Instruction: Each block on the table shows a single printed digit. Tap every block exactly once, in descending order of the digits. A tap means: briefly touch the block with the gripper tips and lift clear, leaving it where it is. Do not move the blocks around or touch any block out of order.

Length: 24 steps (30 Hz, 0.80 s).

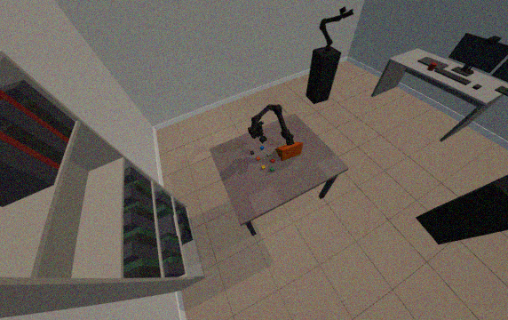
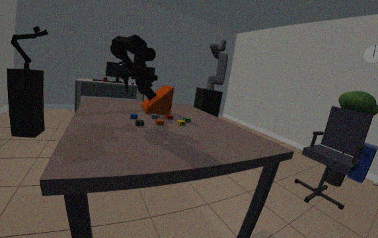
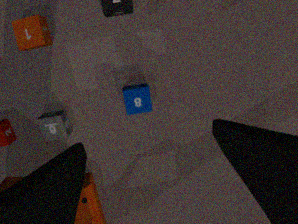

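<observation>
My gripper [image 3: 149, 138] is open and empty, above the table. The blue block [image 1: 262, 148] [image 2: 133, 116] [image 3: 137, 100] shows 8 and lies ahead of the fingertips, between their lines. The orange block [image 2: 159, 122] [image 3: 31, 34] shows 1. The grey block [image 2: 154, 116] [image 3: 53, 128] has a digit too blurred to tell. The red block [image 2: 169, 117] [image 3: 6, 133] seems to show 2. The black block [image 2: 139, 123] [image 3: 117, 7] is cut off at the wrist view's top edge. The yellow block [image 1: 263, 167] [image 2: 182, 122] and green block [image 1: 272, 170] [image 2: 187, 119] are outside the wrist view; their digits are unreadable.
An orange wedge-shaped stand [image 1: 291, 151] [image 2: 165, 103] [image 3: 90, 206] is at the arm's base, close to the grey and red blocks. The table [image 1: 281, 187] [image 2: 110, 155] carries the arm, the stand and the blocks. Shelving and a desk stand well away from it.
</observation>
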### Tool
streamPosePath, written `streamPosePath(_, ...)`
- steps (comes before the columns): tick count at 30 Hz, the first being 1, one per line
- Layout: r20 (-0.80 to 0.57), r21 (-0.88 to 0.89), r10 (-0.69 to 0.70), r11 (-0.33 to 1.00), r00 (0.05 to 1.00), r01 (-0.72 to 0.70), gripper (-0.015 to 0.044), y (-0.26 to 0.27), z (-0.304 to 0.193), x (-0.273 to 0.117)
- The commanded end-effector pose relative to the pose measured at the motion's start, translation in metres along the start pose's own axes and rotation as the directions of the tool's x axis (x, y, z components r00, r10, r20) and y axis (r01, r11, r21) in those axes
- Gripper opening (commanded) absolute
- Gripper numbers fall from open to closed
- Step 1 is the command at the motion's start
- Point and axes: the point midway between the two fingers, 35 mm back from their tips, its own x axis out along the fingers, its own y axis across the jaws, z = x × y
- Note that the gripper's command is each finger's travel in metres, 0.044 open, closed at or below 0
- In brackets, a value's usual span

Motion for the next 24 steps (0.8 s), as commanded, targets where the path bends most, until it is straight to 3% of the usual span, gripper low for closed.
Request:
streamPosePath(1, -0.002, -0.005, -0.005, 1.0, 1.0, 0.005, 0.04, -0.001, -0.001, 0.0)
streamPosePath(10, -0.004, -0.007, 0.002, 1.0, 1.0, -0.002, 0.04, 0.117, -0.03, 0.001)
streamPosePath(24, -0.004, -0.007, 0.001, 1.0, 1.0, -0.001, 0.04, 0.12, -0.031, 0.001)
